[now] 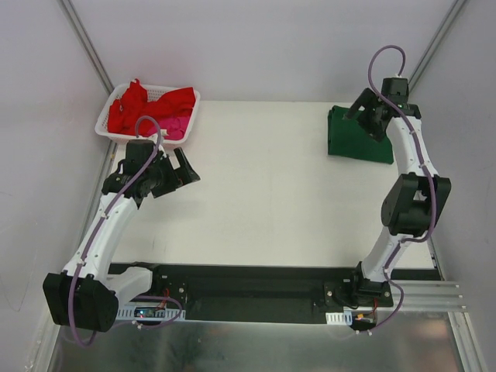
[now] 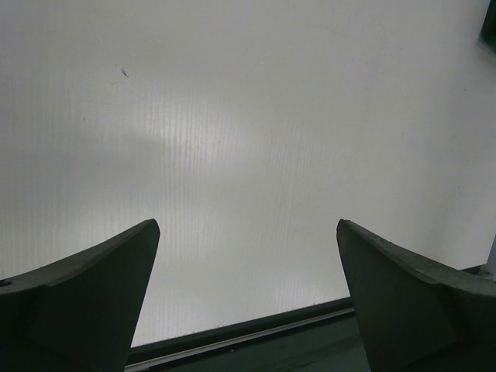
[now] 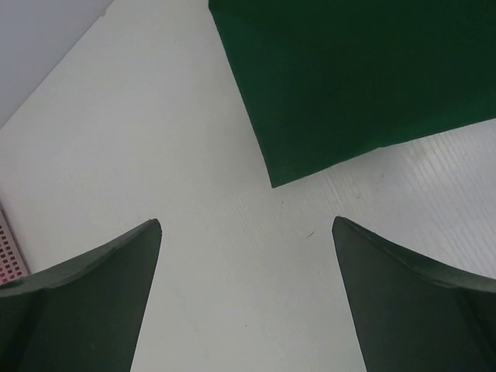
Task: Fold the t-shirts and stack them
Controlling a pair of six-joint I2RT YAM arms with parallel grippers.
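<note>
Lying folded at the far right of the white table (image 1: 263, 201), the dark green cotton t-shirt (image 1: 353, 138) forms a flat rectangle, and one of its corners shows crisp in the right wrist view. The right gripper (image 1: 372, 122) hovers over its right part, jaws spread wide and holding nothing. The bright red t-shirts (image 1: 133, 105) and a magenta-pink t-shirt (image 1: 174, 124) sit crumpled in the white plastic mesh basket (image 1: 108, 130) at the far left. How many red ones there are I cannot tell. The left gripper (image 1: 180, 169) hangs just on the near side of that basket, also wide open and empty, over bare table. These tees look light, limp and prone to bunching. A pinch on a raised ridge of red cloth, ideally near a hem or shoulder, should lift one free without dragging its neighbours or the light basket.
</note>
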